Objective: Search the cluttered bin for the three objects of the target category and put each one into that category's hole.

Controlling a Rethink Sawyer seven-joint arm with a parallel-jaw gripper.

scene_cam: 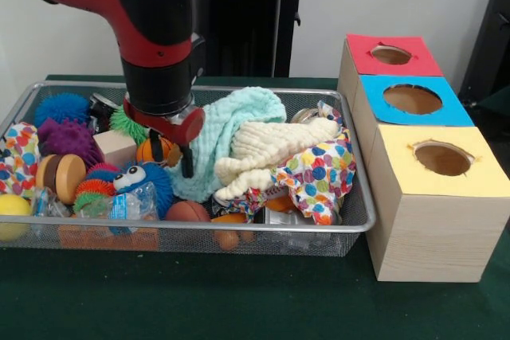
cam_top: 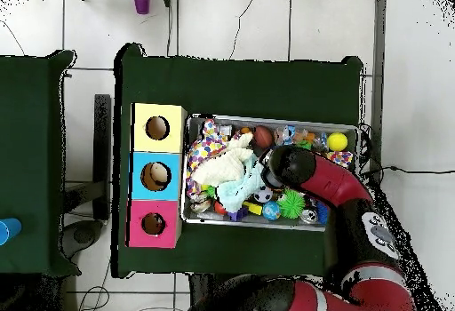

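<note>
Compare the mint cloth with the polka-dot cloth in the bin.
The mint cloth is one plain pale green with a waffle texture; the polka-dot cloth is white with many-coloured spots. The mint cloth lies mid-bin beside the gripper; the polka-dot cloth is bunched at the end nearest the boxes. Both are crumpled and lie partly under a cream cloth.
</note>
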